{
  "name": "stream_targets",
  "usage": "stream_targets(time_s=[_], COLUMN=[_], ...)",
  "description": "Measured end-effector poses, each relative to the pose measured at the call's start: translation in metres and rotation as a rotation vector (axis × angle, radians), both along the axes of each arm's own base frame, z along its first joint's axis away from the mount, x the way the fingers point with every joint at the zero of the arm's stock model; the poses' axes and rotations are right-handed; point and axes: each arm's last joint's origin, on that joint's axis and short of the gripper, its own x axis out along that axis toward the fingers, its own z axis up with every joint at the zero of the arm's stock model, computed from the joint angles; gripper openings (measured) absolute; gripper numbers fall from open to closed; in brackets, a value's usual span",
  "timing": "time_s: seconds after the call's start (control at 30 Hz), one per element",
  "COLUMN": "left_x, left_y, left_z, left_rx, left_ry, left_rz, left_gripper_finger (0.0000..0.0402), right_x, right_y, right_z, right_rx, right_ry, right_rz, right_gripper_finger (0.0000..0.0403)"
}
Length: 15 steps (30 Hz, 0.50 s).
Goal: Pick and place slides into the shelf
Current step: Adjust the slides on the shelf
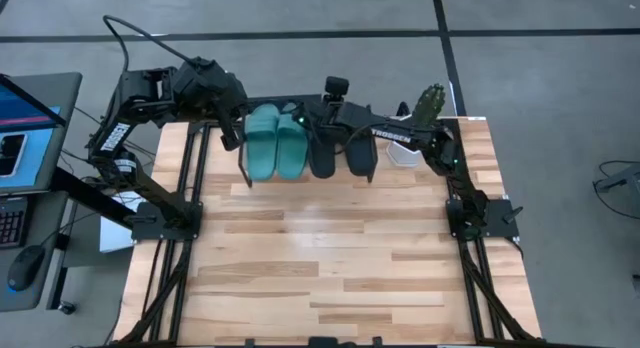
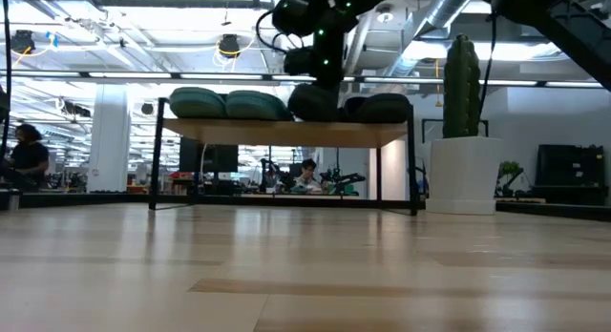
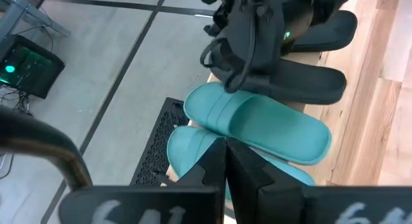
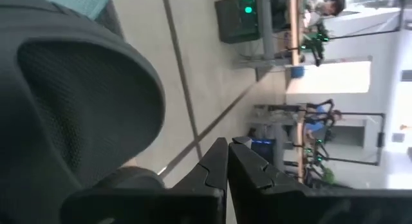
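The shelf (image 2: 286,133) stands at the table's far edge. Two teal slides (image 1: 276,143) and two black slides (image 1: 340,153) lie side by side on its top board, soles down. My right gripper (image 4: 226,161) is shut, over the far end of the black slides, close beside the left black slide's strap (image 4: 71,108); in the low view it (image 2: 323,72) hangs just above that slide (image 2: 313,101). My left gripper (image 3: 225,161) is shut with nothing in it, raised near the shelf's left end above the teal slides (image 3: 257,124). My right gripper's shut fingers have nothing between them and stand right beside the black slide's strap (image 4: 138,89), slanting down from the table's right. I cannot tell whether they touch it.
A cactus in a white pot (image 1: 420,123) stands right of the shelf at the far right corner. A laptop (image 1: 25,128) sits off the table's left. The wide wooden tabletop (image 1: 330,268) stretches in front of the shelf.
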Motion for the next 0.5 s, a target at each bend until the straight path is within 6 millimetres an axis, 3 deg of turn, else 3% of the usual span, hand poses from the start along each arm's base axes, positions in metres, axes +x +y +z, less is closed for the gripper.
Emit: stream_targets(time_s=[0.13, 0.5], left_x=[0.0, 0.0], left_y=[0.0, 0.0], left_z=[0.0, 0.0], left_rx=[-0.003, -0.01], left_ry=[-0.003, -0.009], left_rz=[0.003, 0.008], left_gripper_finger=[0.0, 0.0], right_x=[0.002, -0.002], right_y=[-0.001, -0.008], right_z=[-0.015, -0.021], right_rx=[0.042, 0.114], right_ry=[0.066, 0.084], right_rz=[0.007, 0.02], right_gripper_finger=[0.0, 0.0])
